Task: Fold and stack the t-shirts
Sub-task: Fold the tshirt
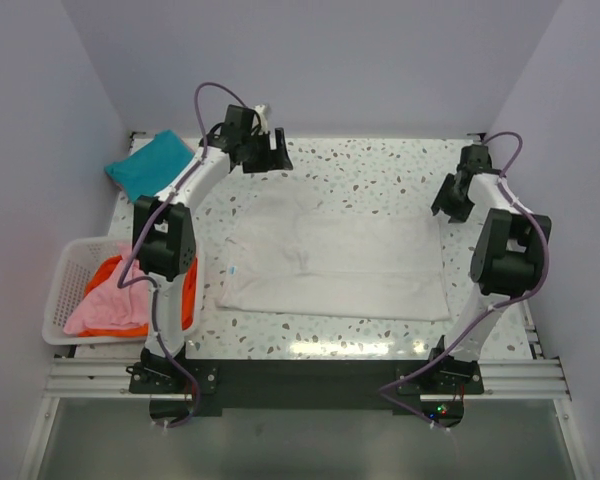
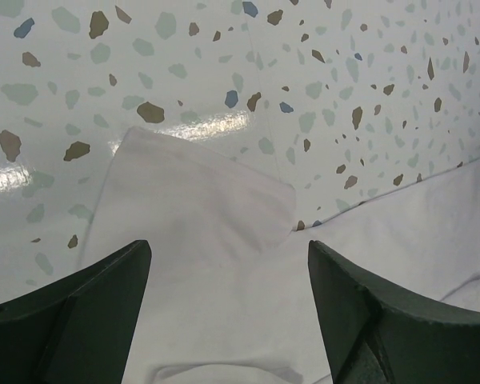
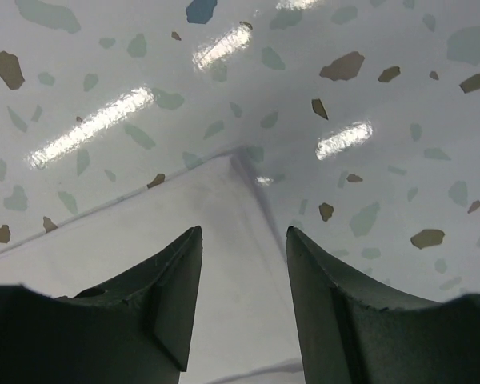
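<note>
A white t-shirt (image 1: pixel 335 260) lies spread flat in the middle of the speckled table. My left gripper (image 1: pixel 265 158) is open above its far left part; in the left wrist view a sleeve (image 2: pixel 192 208) lies just ahead of the open gripper (image 2: pixel 228 256). My right gripper (image 1: pixel 452 200) is open above the shirt's far right corner, which shows in the right wrist view (image 3: pixel 224 184) between my fingers (image 3: pixel 244 240). A folded teal t-shirt (image 1: pixel 150 165) lies at the far left. Pink (image 1: pixel 105 305) and orange (image 1: pixel 110 272) shirts sit in the basket.
A white plastic lattice basket (image 1: pixel 68 275) stands at the table's left edge beside the left arm. Grey walls close in the table on the left, back and right. A metal rail (image 1: pixel 300 380) runs along the near edge.
</note>
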`<action>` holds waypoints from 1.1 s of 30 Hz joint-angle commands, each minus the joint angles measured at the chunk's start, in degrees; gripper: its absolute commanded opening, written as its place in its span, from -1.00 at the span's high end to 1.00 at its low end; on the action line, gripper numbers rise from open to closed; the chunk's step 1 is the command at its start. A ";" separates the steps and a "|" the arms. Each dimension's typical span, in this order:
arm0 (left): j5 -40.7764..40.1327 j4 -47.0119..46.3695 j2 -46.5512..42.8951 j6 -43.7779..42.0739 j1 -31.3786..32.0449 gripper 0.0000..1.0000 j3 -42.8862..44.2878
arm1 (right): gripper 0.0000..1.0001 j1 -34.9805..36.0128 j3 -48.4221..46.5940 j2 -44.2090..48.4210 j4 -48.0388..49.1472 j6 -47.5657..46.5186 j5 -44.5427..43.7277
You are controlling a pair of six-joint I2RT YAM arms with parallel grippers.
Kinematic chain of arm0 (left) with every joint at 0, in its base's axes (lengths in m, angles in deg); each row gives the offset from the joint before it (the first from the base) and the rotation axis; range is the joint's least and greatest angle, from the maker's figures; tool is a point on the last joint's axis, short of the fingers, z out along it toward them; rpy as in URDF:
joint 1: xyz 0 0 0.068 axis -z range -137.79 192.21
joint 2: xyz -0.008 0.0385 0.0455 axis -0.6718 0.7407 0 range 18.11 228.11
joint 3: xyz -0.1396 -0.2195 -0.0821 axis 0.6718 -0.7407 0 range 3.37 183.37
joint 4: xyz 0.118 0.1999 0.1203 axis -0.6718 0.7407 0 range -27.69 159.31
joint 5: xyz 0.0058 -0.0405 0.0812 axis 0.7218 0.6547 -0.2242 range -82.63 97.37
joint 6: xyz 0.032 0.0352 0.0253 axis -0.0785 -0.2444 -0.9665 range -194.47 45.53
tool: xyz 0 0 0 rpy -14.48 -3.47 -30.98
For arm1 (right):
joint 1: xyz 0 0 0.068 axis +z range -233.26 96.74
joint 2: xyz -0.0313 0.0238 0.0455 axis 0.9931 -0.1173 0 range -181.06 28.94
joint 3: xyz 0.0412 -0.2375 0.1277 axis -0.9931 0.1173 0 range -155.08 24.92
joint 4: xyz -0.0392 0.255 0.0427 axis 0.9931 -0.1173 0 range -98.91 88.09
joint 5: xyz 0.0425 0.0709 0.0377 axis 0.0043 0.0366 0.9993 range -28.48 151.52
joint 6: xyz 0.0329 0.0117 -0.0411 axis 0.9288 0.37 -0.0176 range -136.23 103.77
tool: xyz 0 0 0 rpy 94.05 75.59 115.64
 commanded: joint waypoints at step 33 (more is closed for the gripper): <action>-12.60 -16.30 12.22 1.21 -0.49 -0.53 2.04 | 0.86 -0.20 3.02 -6.98 9.40 -1.43 6.49</action>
